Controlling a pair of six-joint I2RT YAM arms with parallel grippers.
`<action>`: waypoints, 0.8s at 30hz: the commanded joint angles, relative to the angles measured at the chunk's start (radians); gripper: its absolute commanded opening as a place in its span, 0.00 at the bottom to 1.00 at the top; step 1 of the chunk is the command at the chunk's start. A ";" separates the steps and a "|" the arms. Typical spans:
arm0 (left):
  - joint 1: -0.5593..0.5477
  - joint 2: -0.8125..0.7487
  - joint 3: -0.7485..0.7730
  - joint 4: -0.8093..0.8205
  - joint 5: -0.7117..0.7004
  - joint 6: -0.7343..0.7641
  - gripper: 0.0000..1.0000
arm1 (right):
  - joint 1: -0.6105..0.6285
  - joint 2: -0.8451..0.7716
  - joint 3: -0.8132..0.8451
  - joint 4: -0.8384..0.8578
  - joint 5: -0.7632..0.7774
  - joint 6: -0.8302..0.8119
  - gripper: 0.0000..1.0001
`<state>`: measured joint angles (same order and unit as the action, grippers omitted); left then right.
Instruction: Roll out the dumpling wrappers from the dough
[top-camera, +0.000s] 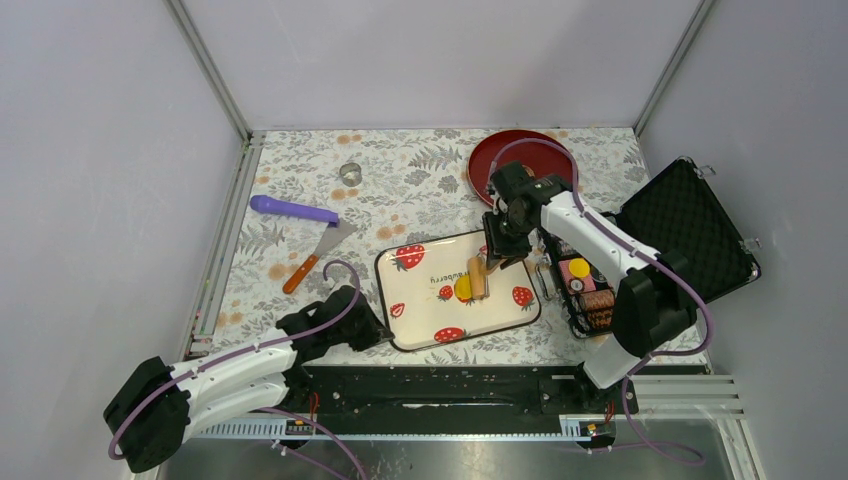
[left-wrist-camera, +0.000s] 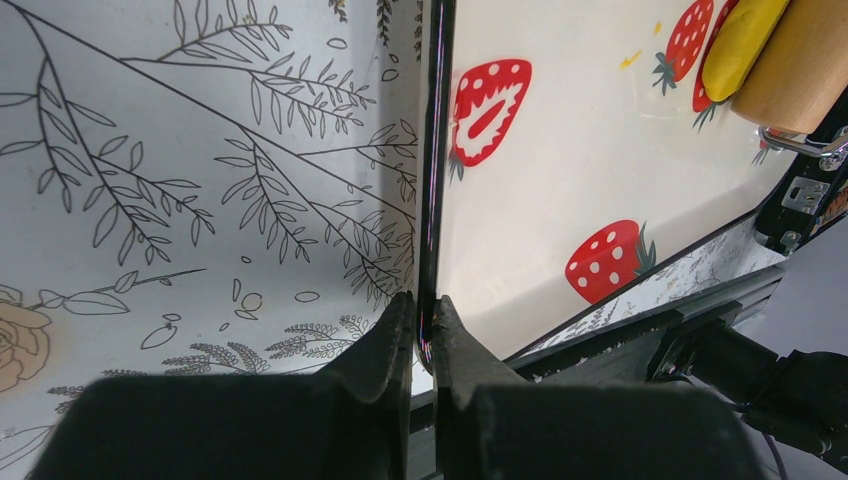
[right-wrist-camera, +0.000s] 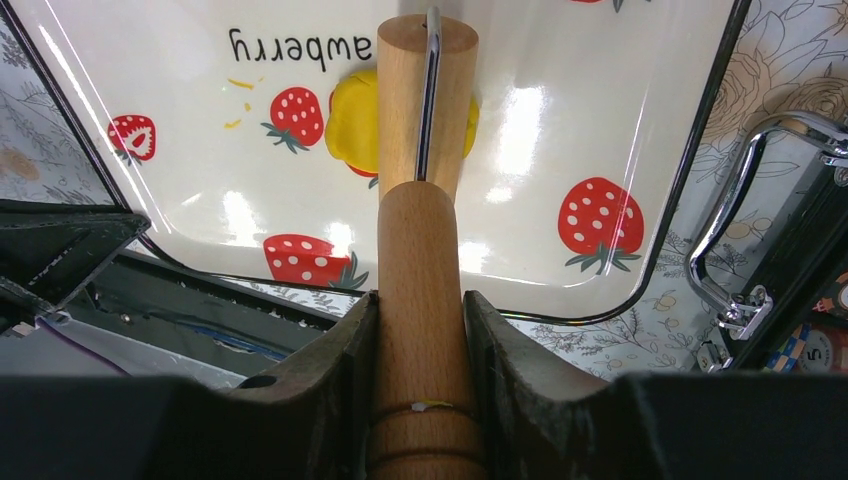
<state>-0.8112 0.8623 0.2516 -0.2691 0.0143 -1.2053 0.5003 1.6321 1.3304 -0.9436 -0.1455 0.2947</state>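
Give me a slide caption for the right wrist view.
Right gripper holds a wooden roller over yellow dough on the strawberry tray.

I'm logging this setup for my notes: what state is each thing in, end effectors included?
left end effector, shut on the tray rim.
right end effector, shut on the rolling pin handle.
rolling pin, roller lying on the dough.
dough, flattened patch on the tray.
tray, resting on the table.
black case, lid open.

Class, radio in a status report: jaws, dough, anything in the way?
Left jaws shut on tray rim. Right jaws shut on rolling pin, roller on dough. No obstruction seen on tray.
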 joint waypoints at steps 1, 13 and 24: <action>0.003 -0.006 -0.017 -0.082 -0.068 -0.011 0.00 | -0.059 0.076 -0.094 -0.128 0.332 -0.053 0.00; 0.003 -0.006 -0.017 -0.082 -0.068 -0.009 0.00 | -0.077 0.056 -0.113 -0.129 0.309 -0.050 0.00; 0.003 -0.005 -0.015 -0.083 -0.066 -0.010 0.00 | -0.106 0.034 -0.128 -0.131 0.298 -0.045 0.00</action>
<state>-0.8112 0.8627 0.2516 -0.2695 0.0143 -1.2053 0.4385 1.5993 1.2881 -0.9249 -0.1822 0.3046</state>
